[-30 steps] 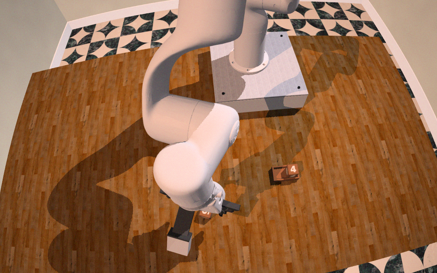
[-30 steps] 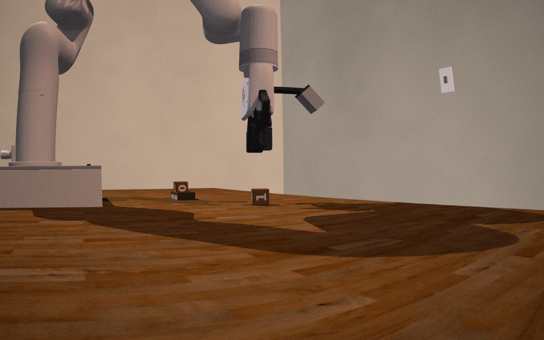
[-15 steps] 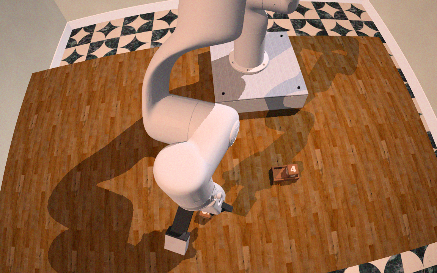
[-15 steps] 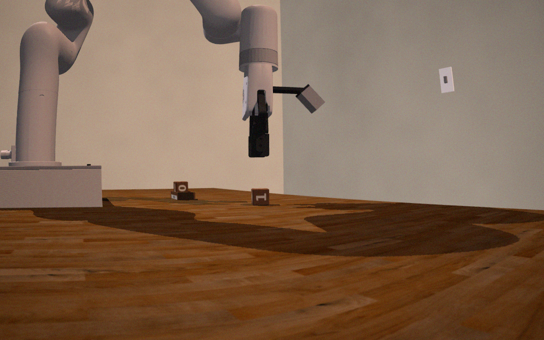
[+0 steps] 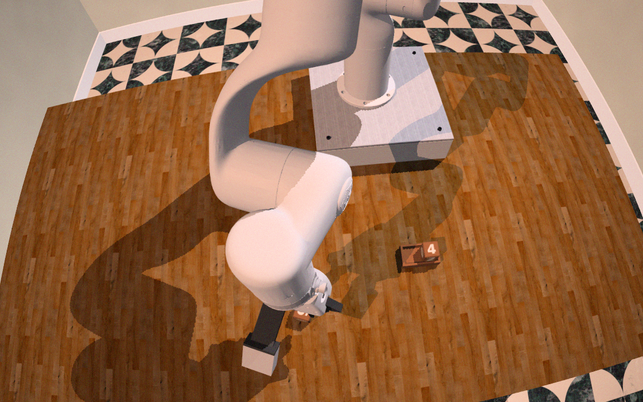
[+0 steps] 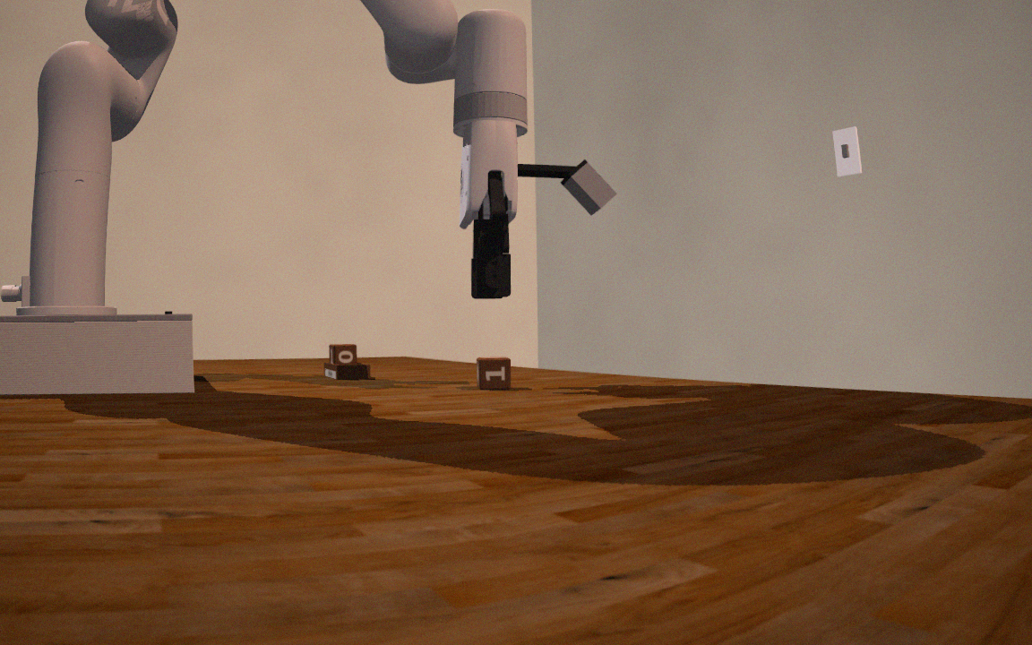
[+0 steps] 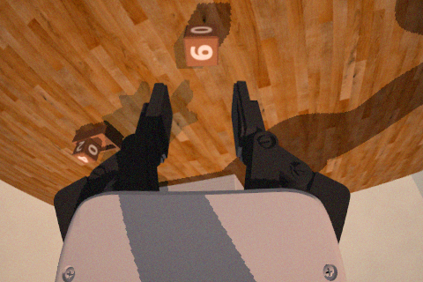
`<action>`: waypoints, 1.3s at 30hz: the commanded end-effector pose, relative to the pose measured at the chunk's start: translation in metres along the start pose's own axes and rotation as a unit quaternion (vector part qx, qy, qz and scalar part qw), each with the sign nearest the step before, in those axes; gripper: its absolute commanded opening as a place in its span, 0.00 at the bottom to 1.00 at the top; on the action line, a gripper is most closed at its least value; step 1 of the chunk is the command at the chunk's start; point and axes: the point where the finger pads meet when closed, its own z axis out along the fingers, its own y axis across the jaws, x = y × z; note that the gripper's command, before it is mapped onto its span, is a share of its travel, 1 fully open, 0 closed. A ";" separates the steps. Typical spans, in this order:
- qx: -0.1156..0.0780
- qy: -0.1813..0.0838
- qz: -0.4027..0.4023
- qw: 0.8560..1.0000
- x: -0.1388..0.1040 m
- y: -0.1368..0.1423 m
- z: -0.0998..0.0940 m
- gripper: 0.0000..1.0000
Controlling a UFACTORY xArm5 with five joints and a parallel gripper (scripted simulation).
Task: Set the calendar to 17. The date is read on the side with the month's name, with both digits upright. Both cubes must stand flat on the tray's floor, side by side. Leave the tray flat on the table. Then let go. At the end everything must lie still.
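Observation:
A brown cube (image 5: 301, 317) (image 6: 493, 374) (image 7: 201, 51) stands loose on the table, with a 6 or 9 on top, a 0 on one side and a sideways 1 on another. The small brown tray (image 5: 415, 266) (image 6: 355, 372) lies flat. A second cube (image 5: 431, 248) (image 6: 342, 353) (image 7: 89, 149) is at its right half in the top view, with 4 on top and 0 and 2 on its sides. Its bottom is hidden. A pale marking on the tray is unreadable. My gripper (image 6: 491, 280) (image 7: 201, 98) is partly open and empty, well above the loose cube.
The robot's base plate (image 5: 383, 119) (image 6: 66, 353) stands behind the cubes and tray in the top view. The wrist camera (image 5: 260, 355) (image 6: 589, 187) sticks out from the arm. Arm shadows cross the wooden table (image 5: 513, 280) (image 6: 263, 545).

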 end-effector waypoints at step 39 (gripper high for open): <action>0.000 0.002 0.000 1.000 0.001 0.000 0.022 0.47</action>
